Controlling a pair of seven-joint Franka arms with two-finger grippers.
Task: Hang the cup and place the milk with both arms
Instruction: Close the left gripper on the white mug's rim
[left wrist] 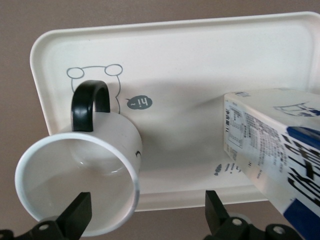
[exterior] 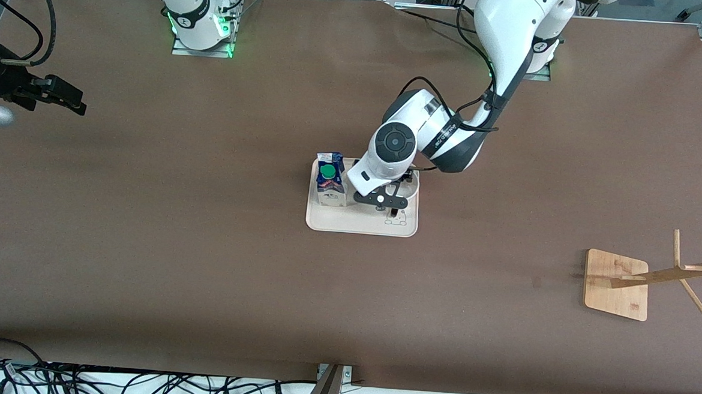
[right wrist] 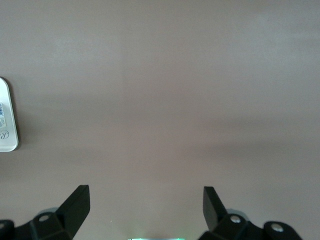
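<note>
The white cup [left wrist: 85, 180] with its black loop handle [left wrist: 90, 106] stands upright on the cream tray [left wrist: 200, 60], beside the blue-and-white milk carton [left wrist: 272, 145]. My left gripper [left wrist: 145, 215] is open just above the cup, one finger over its mouth and the other outside its rim. In the front view the left gripper [exterior: 387, 202] hides part of the cup. The milk [exterior: 331, 179] with its green cap stands on the tray [exterior: 355, 222], toward the right arm's end. My right gripper [exterior: 74, 99] waits open and empty over bare table at the right arm's end; it also shows in the right wrist view [right wrist: 145, 205].
A wooden rack [exterior: 671, 275] with slanted pegs stands on its square base [exterior: 616, 294] toward the left arm's end, nearer the front camera than the tray. A rounded white edge [right wrist: 7, 120] shows at the border of the right wrist view. Cables lie along the front table edge.
</note>
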